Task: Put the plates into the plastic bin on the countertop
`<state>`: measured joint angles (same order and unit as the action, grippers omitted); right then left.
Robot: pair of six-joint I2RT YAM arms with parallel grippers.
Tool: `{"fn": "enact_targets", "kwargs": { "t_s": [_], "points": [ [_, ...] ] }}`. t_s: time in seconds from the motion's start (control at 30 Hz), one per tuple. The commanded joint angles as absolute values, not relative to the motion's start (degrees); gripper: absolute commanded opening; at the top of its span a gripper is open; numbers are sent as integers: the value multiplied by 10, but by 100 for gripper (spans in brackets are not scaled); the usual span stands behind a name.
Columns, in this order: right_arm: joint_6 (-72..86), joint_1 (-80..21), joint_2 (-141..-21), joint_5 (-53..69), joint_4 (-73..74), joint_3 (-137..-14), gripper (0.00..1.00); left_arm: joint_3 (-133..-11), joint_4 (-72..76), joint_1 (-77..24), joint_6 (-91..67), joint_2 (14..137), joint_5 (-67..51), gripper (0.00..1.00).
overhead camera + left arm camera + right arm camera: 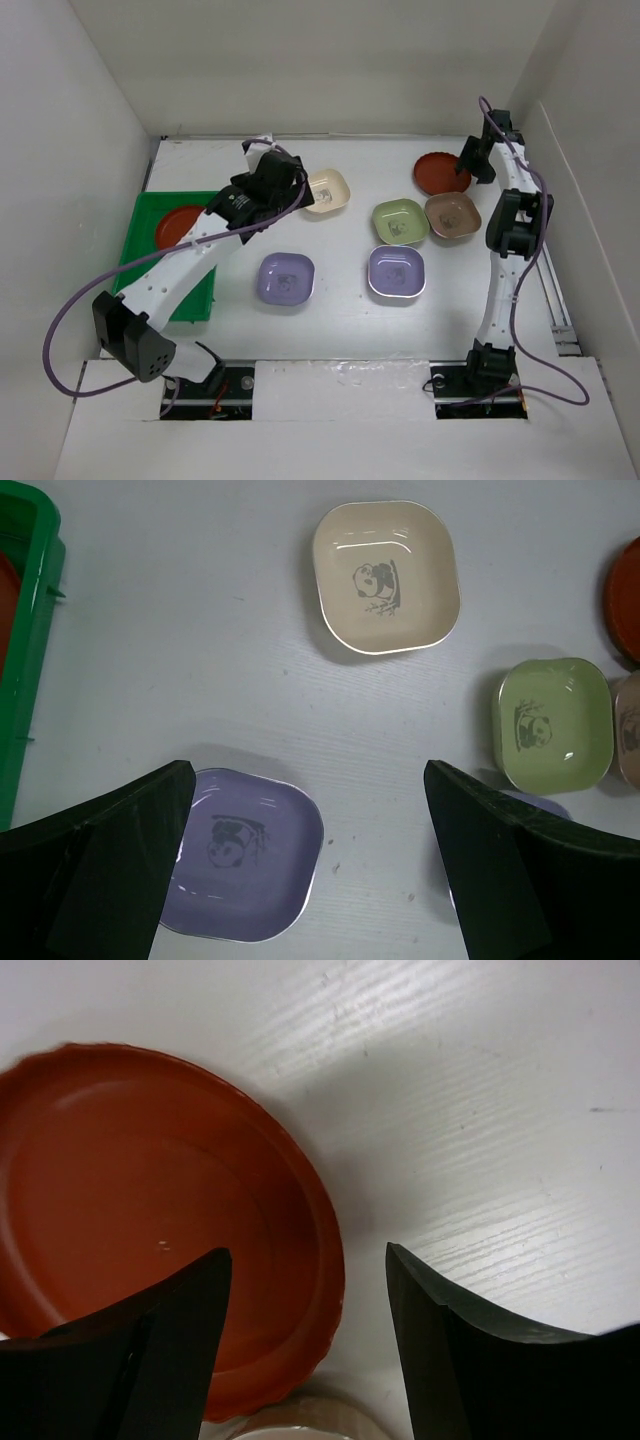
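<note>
You have seven plates in all: two round red-brown plates [441, 172] [180, 226], two lavender plates [287, 278] [397, 271], one cream plate [327, 190], one light green plate [400, 221] and one tan-pink plate [452, 214]. You also have one green plastic bin [143, 235].

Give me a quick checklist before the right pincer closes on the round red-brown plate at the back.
1. Right pincer straddles the rim of the back red-brown plate, one finger over the dish, one outside: ok.
2. Jaws apart, nothing gripped yet: ok.
3. Fingers clear of the tan-pink plate: cannot tell; a pale rim shows just below the pincer in the wrist view.
4. Room in the green bin: ok; only one red-brown dish lies in it.
5. Way into the bin free: not ok; the left arm lies across it.
6. Left pincer open and empty above the table: ok.
</note>
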<state>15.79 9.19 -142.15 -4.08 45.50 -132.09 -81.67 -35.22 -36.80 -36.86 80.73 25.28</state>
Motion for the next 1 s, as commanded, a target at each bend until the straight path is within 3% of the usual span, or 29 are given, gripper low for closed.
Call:
{"fn": "enact_targets", "kwargs": {
  "t_s": [0.0,0.07,0.13,0.23,0.43,0.57,0.77,0.97],
  "points": [
    [151,98,-1430,-44,487,-1342,68,-807,-338,-370,-361,760,255,100],
    [151,98,-1436,-44,487,-1342,68,-807,-343,-370,-361,755,255,100],
    [151,104,-1441,-37,492,-1342,62,-807,-343,-370,-356,755,255,100],
    [146,104,-1447,-32,497,-1342,35,-802,-343,-370,-356,750,255,100],
    [146,104,-1466,-11,509,-1379,2,-796,-343,-370,-356,750,260,100],
    [175,104,-1465,41,484,-1379,0,-791,-331,-370,-362,761,260,100],
    [285,88,-1363,120,303,-1249,0,-819,-305,-370,-367,813,250,100],
    [273,22,-1326,92,323,-1308,0,-940,-305,-370,-343,873,265,100]
  ]
}}
